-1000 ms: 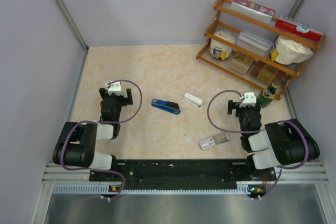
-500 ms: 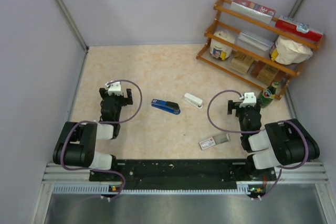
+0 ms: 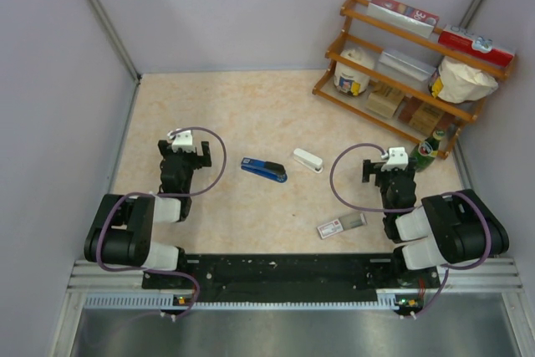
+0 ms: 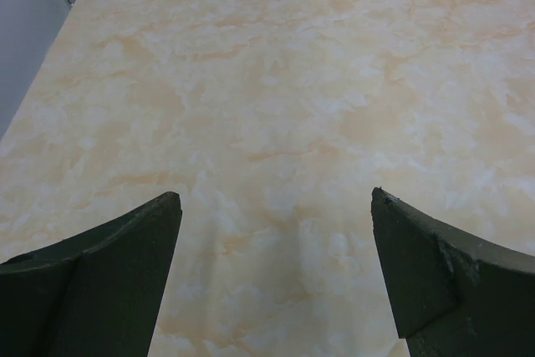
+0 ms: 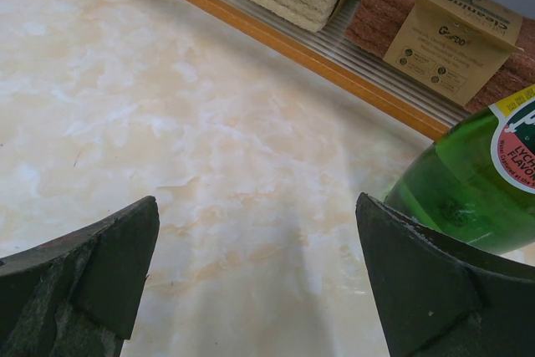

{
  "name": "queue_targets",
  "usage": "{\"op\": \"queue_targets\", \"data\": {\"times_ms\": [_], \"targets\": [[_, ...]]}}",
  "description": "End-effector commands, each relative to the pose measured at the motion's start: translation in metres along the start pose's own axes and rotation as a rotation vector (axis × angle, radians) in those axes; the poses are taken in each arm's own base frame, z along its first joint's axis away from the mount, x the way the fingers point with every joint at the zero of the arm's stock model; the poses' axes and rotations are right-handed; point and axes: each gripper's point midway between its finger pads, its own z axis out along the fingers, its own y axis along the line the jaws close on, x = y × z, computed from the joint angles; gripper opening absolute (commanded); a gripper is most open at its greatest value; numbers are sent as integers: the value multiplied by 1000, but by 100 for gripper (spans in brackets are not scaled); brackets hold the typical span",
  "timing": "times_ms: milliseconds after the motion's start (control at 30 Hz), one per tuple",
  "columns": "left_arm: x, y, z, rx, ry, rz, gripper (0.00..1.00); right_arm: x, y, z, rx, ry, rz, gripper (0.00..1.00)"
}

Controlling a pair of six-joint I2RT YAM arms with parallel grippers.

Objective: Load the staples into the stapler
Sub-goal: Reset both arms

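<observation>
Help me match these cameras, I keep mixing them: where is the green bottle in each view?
Top external: green bottle at right, by the wooden rack's near end.
Left wrist: not in it.
Right wrist: right edge, before the rack.
Shared landmark: the rack; left wrist shows only tabletop.

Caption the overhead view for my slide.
Left end effector and right end effector open; blue stapler, white stapler, staple box between them.
</observation>
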Motion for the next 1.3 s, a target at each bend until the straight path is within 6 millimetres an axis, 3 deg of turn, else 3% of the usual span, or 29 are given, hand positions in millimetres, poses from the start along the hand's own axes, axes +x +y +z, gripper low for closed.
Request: {"op": "queue_targets", "data": {"times_ms": [0,100,233,1267], "targets": [[-15,1,2,-5,-65,-18,99,-51,-7,1,23,-204,70,99],[-15,1,2,-5,-64,-18,99,-51,-8,0,25,-204,70,91],[-15,1,2,-5,-64,-16,99,-52,-7,0,23,-207,73,99],[-15,1,2,-5,-65,-18,99,-50,-5,3,14,-192,69,99]]}}
